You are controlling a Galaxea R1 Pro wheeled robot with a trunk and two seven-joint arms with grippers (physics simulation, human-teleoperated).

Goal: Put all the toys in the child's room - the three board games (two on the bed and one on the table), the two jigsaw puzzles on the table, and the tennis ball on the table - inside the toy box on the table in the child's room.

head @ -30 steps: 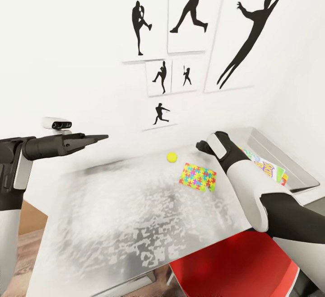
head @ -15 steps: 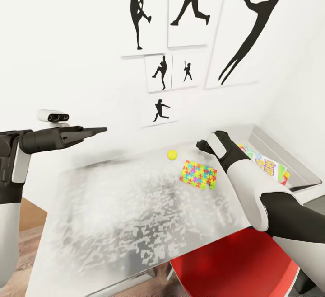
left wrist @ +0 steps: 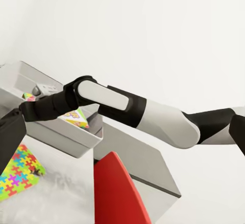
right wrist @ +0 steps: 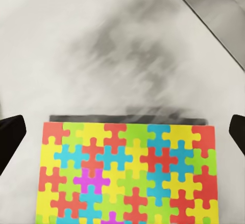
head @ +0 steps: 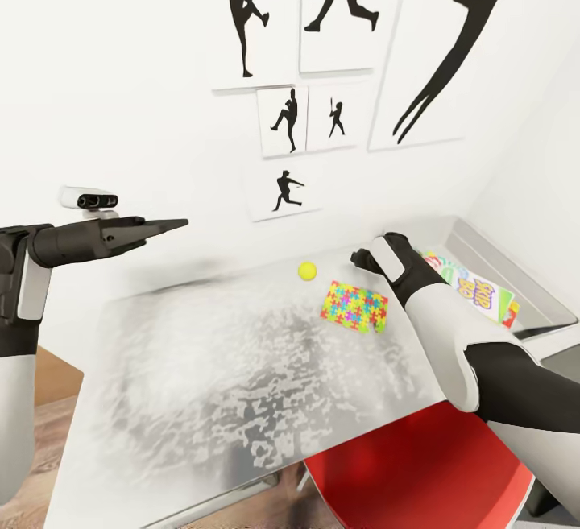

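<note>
A multicoloured jigsaw puzzle (head: 354, 306) lies flat on the white table (head: 225, 368), with the yellow-green tennis ball (head: 307, 270) just beyond it. At the table's right end stands the grey toy box (head: 524, 281), holding the white and green Skip-Bo board game (head: 477, 293). My right gripper (head: 362, 259) hangs over the puzzle's far edge. In the right wrist view the right gripper (right wrist: 122, 132) is open, its fingertips (right wrist: 10, 137) wide apart on either side of the puzzle (right wrist: 127, 173). My left gripper (head: 165, 227) is held out in the air over the table's left part, fingers wide apart.
A red chair (head: 419, 473) stands at the table's near right side, under my right arm. Black silhouette pictures (head: 282, 118) hang on the white wall behind the table. Wood floor (head: 48, 424) shows at the lower left. The left wrist view shows the toy box (left wrist: 61, 132) and chair (left wrist: 117, 193).
The head camera has tilted slightly, shifting the whole scene up. My left arm has risen a little. The right gripper stays over the puzzle.
</note>
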